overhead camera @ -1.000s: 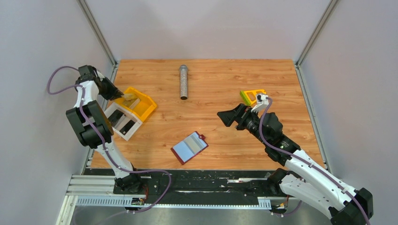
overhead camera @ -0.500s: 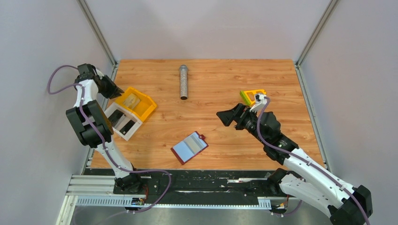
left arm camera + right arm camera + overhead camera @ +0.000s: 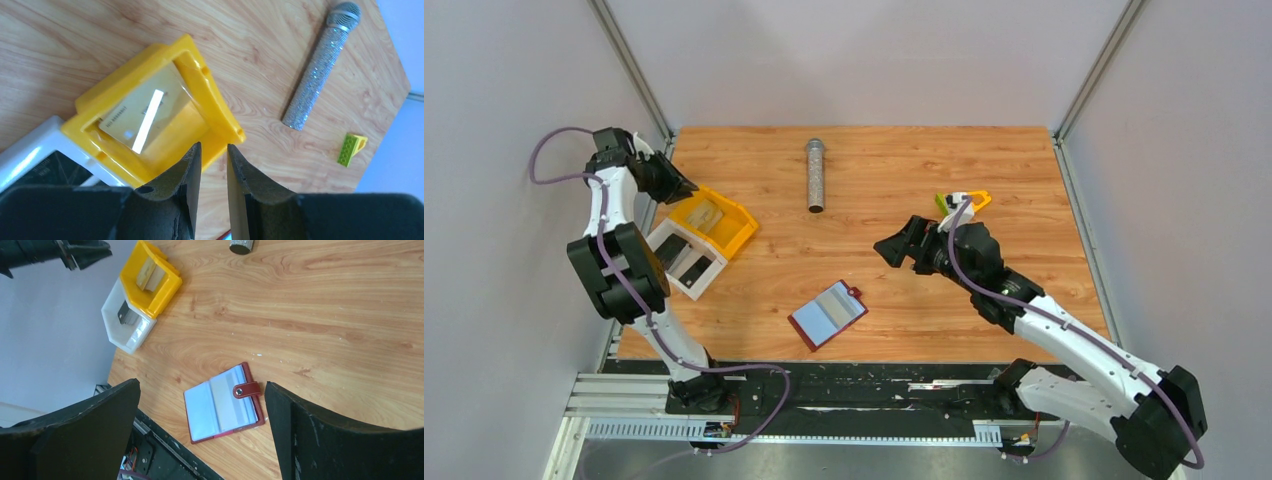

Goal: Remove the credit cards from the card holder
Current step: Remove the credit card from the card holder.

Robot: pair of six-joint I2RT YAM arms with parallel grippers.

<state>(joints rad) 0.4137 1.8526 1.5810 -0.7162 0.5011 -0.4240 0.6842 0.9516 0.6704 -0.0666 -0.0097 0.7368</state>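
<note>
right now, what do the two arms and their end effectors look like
Both the left arm and right arm have white links with black joints, and a purple cable runs along each. The left end effector and right end effector are matte black with two tapered fingers.

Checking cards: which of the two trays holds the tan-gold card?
The yellow plastic tray: the tan-gold card lies inside. The adjoining white tray holds a dark card.

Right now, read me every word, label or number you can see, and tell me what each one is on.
tan-gold card, lying in the yellow tray: two bits of small dark print, too blurred to read.
card holder, lying open: no lettering visible.
Nothing else in view shows any text.
</note>
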